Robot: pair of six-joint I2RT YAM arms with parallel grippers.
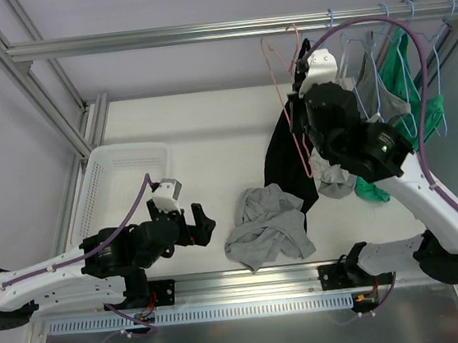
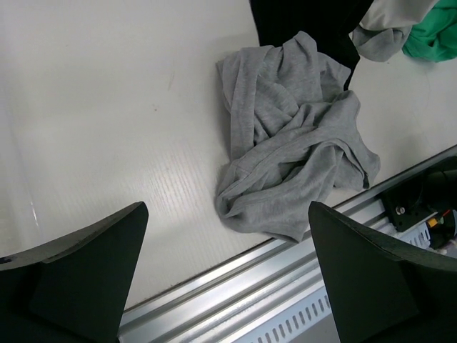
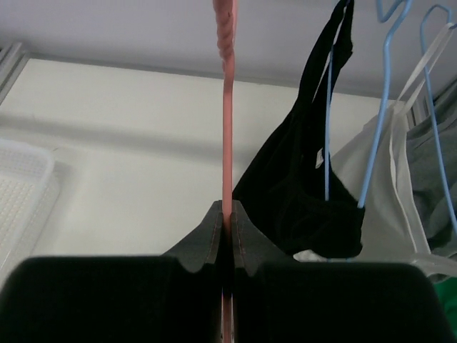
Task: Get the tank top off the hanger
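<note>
A grey tank top (image 1: 264, 227) lies crumpled on the table near the front rail, free of any hanger; the left wrist view shows it as a loose heap (image 2: 296, 153). My left gripper (image 1: 202, 224) is open just left of it, fingers wide apart (image 2: 225, 236) with nothing between them. My right gripper (image 1: 300, 68) is raised by the rail and shut on the thin pink wire of a hanger (image 3: 228, 128), which hangs bare (image 1: 294, 123). The right gripper's pads (image 3: 228, 211) pinch the wire just below its twisted neck.
A black garment (image 1: 282, 165) hangs on a blue hanger (image 3: 327, 107) right beside the pink one. More blue hangers with green and grey clothes (image 1: 404, 77) crowd the rail's (image 1: 197, 32) right end. A white basket (image 1: 125, 163) sits at the left.
</note>
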